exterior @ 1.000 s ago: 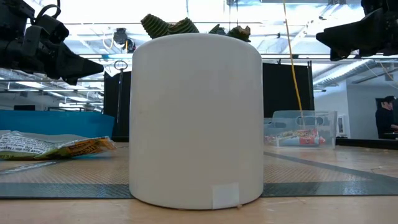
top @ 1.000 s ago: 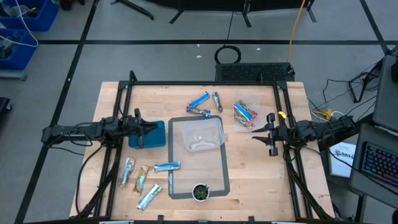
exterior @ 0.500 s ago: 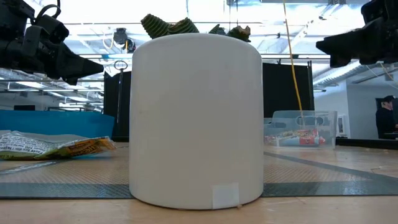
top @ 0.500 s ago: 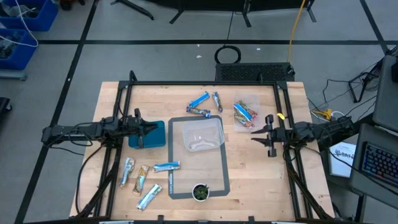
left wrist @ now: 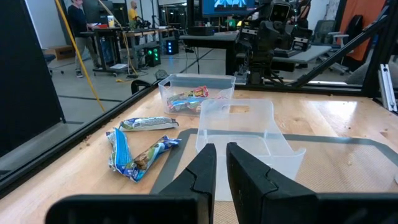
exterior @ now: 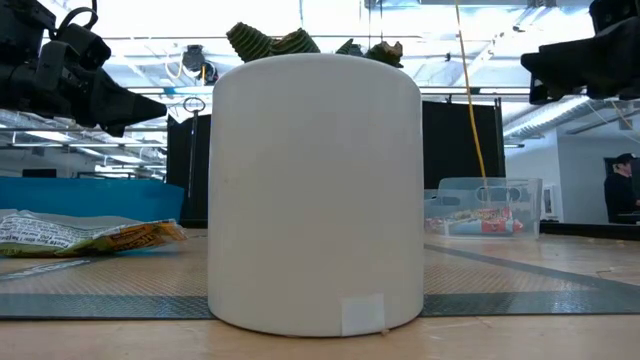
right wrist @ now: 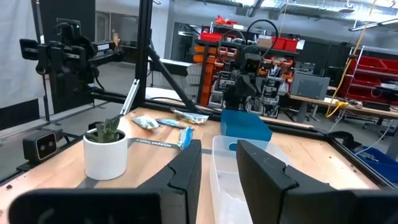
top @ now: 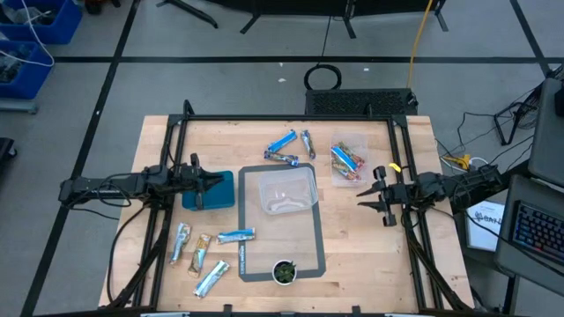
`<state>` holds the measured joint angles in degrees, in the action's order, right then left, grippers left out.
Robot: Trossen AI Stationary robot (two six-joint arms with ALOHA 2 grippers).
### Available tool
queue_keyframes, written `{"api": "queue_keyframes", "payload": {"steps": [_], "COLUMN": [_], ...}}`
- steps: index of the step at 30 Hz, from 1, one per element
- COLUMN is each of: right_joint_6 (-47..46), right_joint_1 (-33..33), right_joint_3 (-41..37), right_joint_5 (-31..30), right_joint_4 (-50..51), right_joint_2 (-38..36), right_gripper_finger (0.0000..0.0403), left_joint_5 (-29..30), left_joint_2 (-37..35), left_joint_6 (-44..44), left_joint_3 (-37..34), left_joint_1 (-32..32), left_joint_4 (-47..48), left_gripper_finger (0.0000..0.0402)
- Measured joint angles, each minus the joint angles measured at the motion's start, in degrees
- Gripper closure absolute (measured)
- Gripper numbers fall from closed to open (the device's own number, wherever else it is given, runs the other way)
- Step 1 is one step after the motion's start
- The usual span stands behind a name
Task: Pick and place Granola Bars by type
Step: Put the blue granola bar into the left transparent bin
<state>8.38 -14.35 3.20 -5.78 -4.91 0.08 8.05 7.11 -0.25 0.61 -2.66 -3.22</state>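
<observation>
Right gripper (top: 381,195): hovers above bare wood near the table's right edge, fingers a small gap apart, holding nothing (judged to be poised for a reach toward the middle).
Left gripper (top: 201,182): waits over the solid blue bin (top: 211,189) at the left; a narrow slit shows between its fingers, nothing in it.
Small clear tub (top: 349,162): just behind the right gripper, already holding blue-and-orange-red bars (top: 346,160), so it reads as one type's home.
Large clear tub (top: 282,190): on the grey mat (top: 313,242), nothing visible inside.
Loose Granola Bars (top: 288,148): three lie behind the mat, bright blue among them; four more (top: 204,251), silvery-tan and blue, lie left of the mat at the front.
Room: open wood around the right gripper; black frame rails (top: 411,167) hem both sides.
Obstacle: a white pot with a green plant (top: 284,271) sits at the mat's front edge (clear of the likely path).
</observation>
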Motion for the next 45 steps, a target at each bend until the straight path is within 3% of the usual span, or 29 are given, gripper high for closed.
{"api": "queue_keyframes", "payload": {"steps": [45], "right_joint_6": [-3.23], "right_joint_1": [0.00], "right_joint_3": [-0.22], "right_joint_5": [1.51], "right_joint_4": [4.71], "right_joint_2": [0.07], "right_gripper_finger": [0.0310], "left_joint_5": [0.00], "left_joint_2": [-0.02], "left_joint_6": [-0.02], "left_joint_3": [0.01], "left_joint_1": [0.00], "left_joint_4": [0.00], "left_gripper_finger": [0.0360]}}
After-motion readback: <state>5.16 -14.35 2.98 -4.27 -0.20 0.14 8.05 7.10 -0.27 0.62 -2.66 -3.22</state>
